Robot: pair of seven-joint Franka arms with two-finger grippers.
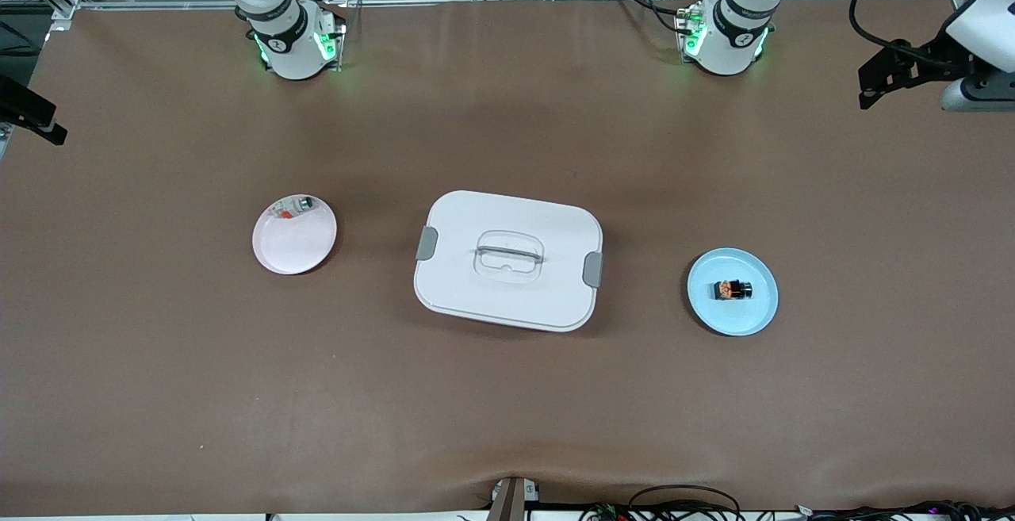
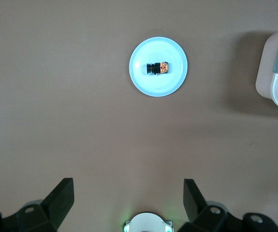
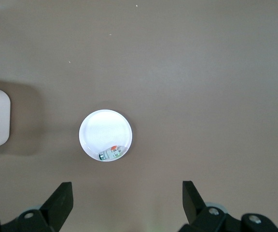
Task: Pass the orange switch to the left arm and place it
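Both grippers, the left point(image 2: 128, 200) and the right point(image 3: 127, 200), hung open and empty high above the table, so nothing was begun: the switch point(image 1: 733, 290) lay on the blue plate point(image 1: 753, 317) below the left gripper, with the box point(image 1: 507, 259) between it and the pink plate point(image 1: 295, 245).

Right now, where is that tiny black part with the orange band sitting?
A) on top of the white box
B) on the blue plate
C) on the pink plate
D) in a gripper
B: the orange switch lies on the blue plate, toward the left arm's end of the table.
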